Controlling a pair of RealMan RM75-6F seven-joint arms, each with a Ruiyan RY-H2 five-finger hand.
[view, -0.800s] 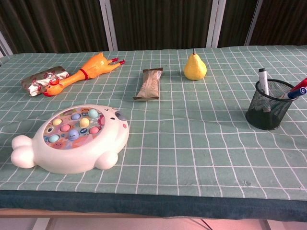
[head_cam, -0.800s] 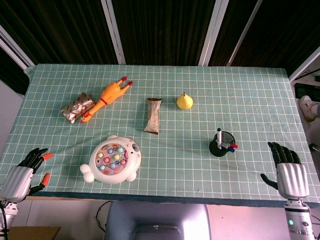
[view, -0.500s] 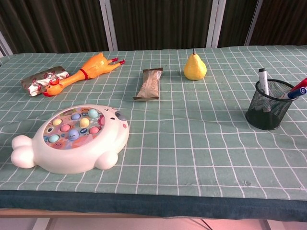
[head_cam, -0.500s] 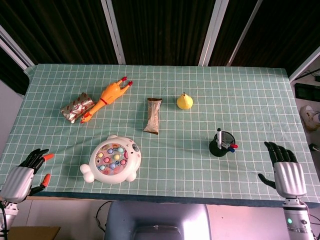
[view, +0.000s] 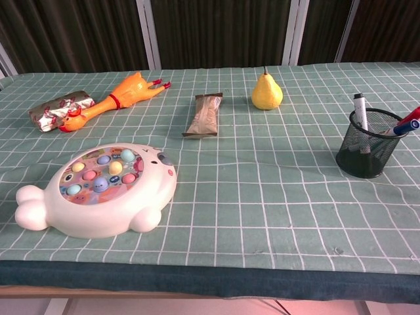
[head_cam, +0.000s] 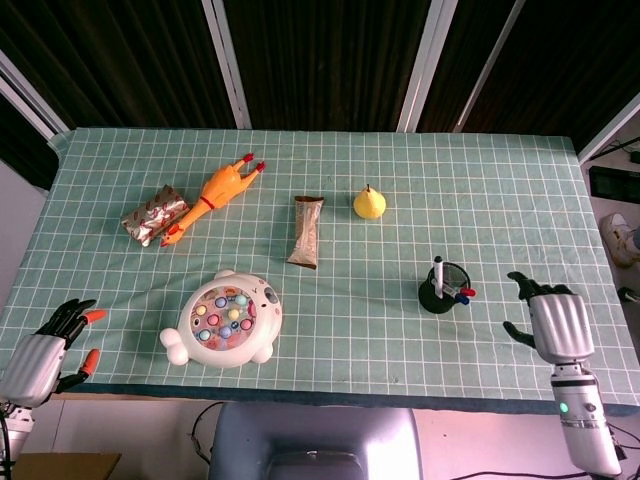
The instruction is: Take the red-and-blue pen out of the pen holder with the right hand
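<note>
A black mesh pen holder [head_cam: 442,289] [view: 368,152] stands on the right side of the green checked table. A red-and-blue pen [head_cam: 463,295] [view: 409,122] leans out of its right rim, and a white marker with a black cap [head_cam: 438,271] [view: 360,113] stands at its left. My right hand [head_cam: 553,322] hovers to the right of the holder near the front edge, back upward, fingers apart, holding nothing. My left hand [head_cam: 45,347] rests open at the front left corner. Neither hand shows in the chest view.
A white fish-game toy [head_cam: 224,319] sits front left. Behind it lie a rubber chicken [head_cam: 212,196] and a foil packet [head_cam: 152,214]. A brown snack bar [head_cam: 306,231] and a yellow pear [head_cam: 369,202] are mid-table, behind and left of the holder.
My right hand has moved up and slightly left toward the pen holder, its fingers tipping downward. The left hand and all objects stay put.
</note>
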